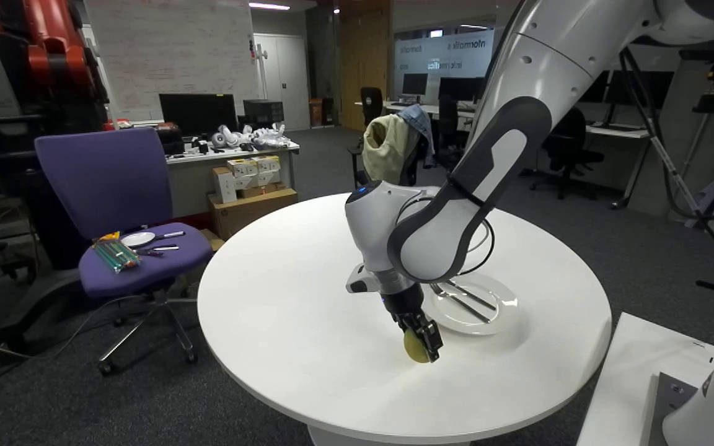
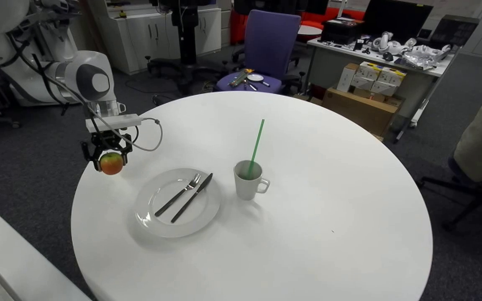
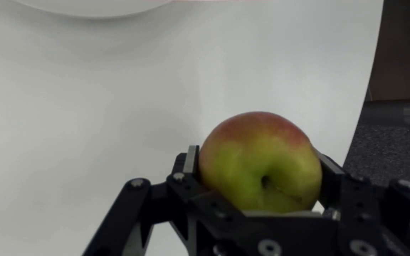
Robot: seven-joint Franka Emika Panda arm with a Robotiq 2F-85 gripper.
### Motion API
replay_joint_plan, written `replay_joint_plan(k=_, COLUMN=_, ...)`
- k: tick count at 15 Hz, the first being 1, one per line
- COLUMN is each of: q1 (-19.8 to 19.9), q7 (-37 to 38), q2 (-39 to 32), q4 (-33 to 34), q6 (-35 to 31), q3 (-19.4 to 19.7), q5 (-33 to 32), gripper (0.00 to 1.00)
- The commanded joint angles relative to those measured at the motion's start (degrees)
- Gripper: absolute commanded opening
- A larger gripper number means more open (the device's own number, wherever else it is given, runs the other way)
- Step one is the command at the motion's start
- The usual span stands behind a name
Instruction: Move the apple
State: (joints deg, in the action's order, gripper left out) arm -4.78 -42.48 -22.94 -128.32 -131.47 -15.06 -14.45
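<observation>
The apple (image 1: 414, 348) is round, yellow-green with a red blush. In the other views, the apple (image 2: 111, 163) looks redder and the apple (image 3: 258, 160) shows its stem hollow. My gripper (image 3: 261, 170) has one finger on each side of it, both touching it. In both exterior views the gripper (image 1: 424, 344) points down at the table and looks shut on the apple. The gripper (image 2: 111, 162) is near the table's edge, beside the plate. The apple seems to be a little above the table; the exact gap is hard to tell.
A white plate (image 2: 211, 209) holds a fork (image 2: 174, 200) and a knife (image 2: 191, 198). A white cup (image 2: 245, 188) with a tall green straw (image 2: 258, 140) stands beside the plate. All are on the round white table (image 1: 307, 359). A purple chair (image 1: 146, 260) stands beyond the table.
</observation>
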Motion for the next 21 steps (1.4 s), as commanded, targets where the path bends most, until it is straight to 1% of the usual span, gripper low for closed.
replay_joint_plan(k=1, q1=4.04, q7=-6.84, q2=4.49, q4=-4.68, q6=-5.31, q3=0.94, q5=3.21, gripper=0.50)
replay_joint_plan(k=5, q1=7.88, q7=-14.36, q2=4.56, q4=-4.61, q6=-6.85, q3=2.39, q5=5.98, gripper=0.50)
replay_joint_plan(k=9, q1=9.26, q7=-19.06, q2=4.93, q4=-4.59, q6=-6.95, q3=3.53, q5=8.20, gripper=0.50)
replay_joint_plan(k=13, q1=8.44, q7=-18.67, q2=4.13, q4=-4.43, q6=-7.97, q3=4.26, q5=8.23, gripper=0.50)
replay_joint_plan(k=21, q1=6.90, q7=-17.10, q2=1.93, q4=-4.15, q6=-10.62, q3=4.39, q5=7.34, gripper=0.50)
